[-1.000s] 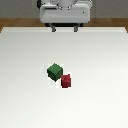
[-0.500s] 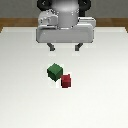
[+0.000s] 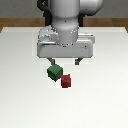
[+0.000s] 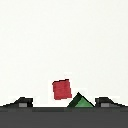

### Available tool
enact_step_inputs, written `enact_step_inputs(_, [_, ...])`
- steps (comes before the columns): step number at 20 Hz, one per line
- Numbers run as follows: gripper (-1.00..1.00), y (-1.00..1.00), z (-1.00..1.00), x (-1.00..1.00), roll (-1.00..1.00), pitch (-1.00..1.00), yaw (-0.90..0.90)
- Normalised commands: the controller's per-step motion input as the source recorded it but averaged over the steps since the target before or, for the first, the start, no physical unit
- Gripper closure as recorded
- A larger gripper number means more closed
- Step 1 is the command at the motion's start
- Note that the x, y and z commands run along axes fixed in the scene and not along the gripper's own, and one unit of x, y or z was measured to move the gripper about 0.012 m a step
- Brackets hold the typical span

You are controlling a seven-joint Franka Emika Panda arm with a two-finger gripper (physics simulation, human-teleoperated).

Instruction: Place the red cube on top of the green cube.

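Red cube: the red cube [image 3: 66, 81] sits flat on the white table [image 3: 20, 95], on the near side of the green one and toward the exterior view's right of it
Red cube orientation: turned a little on the table, so its edges run slightly off the table's edges; the wrist view [image 4: 61, 90] shows its top as a slightly rotated square; as a cube, it has no long axis to speak of
Green cube: the green cube [image 3: 54, 72] also rests on the table, farther back and toward the exterior view's left of the red one
Green cube orientation: rotated further, close to corner-on; in the wrist view [image 4: 80, 102] only one pointed corner shows, the remainder cut off by the dark band of the gripper body
Spacing of cubes: just beside each other; from the exterior view they look to meet at a corner, while the wrist view suggests a thin gap, so contact cannot be settled
Gripper: the gripper [image 3: 63, 63] hangs above the table just behind the cubes, roughly in line with the red one
Claw state: spread wide and holding nothing; both fingertips show clearly, one on each side
Stacking: not yet done; both cubes lie on the table
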Motion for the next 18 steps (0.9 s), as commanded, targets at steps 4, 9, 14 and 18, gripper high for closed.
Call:
enact_step_inputs(4, [-1.0,0.0,-0.75,0.0,0.0,0.0,0.0])
enact_step_inputs(9, [-1.0,0.0,-0.8,0.0,0.0,0.0,0.0])
enact_step_inputs(14, [-1.0,0.0,-0.4,0.0,0.0,0.0,0.0])
enact_step_inputs(18, [1.0,0.0,0.0,0.0,0.0,0.0,0.0])
